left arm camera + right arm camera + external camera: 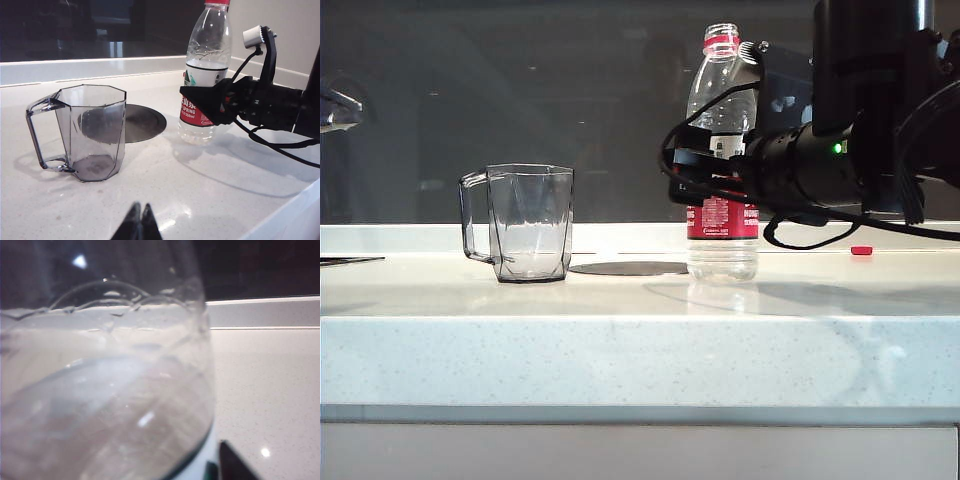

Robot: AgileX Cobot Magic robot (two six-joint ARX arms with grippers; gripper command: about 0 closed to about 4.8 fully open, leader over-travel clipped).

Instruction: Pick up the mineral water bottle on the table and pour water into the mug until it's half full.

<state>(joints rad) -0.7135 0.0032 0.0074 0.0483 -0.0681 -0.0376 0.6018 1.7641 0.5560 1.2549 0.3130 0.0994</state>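
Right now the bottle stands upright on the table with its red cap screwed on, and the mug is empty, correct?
Not quite: the bottle has no cap; the exterior view shows its open mouth above the red neck ring. It does stand upright on the table, and the mug looks empty.

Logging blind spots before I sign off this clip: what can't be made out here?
- Right end effector, left wrist view: whether its fingers press the mineral water bottle; the label and dark housing blur together.
- Right wrist view: the bottle fills the frame, blurred; the mug is out of view.
- Left end effector, left wrist view: only its tips show, cut off by the frame edge.
- Mug, exterior view: any water inside is unclear.
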